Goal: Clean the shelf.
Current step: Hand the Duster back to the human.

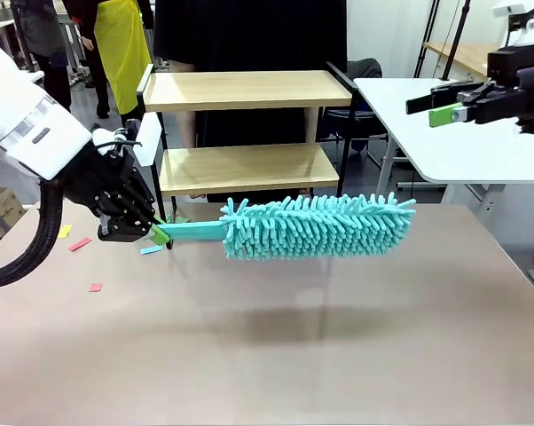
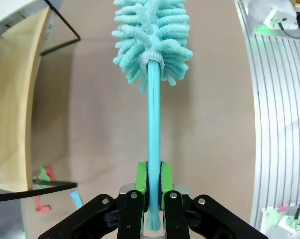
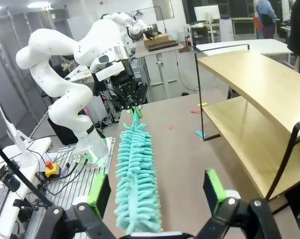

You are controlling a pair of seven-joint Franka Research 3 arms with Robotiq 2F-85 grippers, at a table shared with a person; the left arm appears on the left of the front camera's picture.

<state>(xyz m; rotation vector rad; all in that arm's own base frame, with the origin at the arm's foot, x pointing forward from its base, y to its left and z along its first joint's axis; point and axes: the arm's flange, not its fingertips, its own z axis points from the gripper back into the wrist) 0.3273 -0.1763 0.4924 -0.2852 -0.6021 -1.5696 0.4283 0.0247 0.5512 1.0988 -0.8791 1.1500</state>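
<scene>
The shelf (image 1: 247, 90) is a two-tier rack of light wood boards in a black frame, standing at the table's far side; it also shows in the left wrist view (image 2: 15, 99) and the right wrist view (image 3: 259, 94). My left gripper (image 1: 158, 232) is shut on the handle of a teal fluffy duster (image 1: 316, 227), which it holds level above the table, in front of the lower board. In the left wrist view the green pads (image 2: 141, 178) clamp the duster's handle (image 2: 154, 129). High at the right, my right gripper (image 1: 440, 105) stands open with nothing in it, its fingers (image 3: 212, 187) spread wide above the duster (image 3: 136, 169).
Small coloured paper scraps (image 1: 80, 243) lie on the brown table (image 1: 276, 346) near the left gripper and by the shelf's foot. A white table (image 1: 444, 133) stands at the right. A person in dark clothes (image 1: 249, 35) stands behind the shelf.
</scene>
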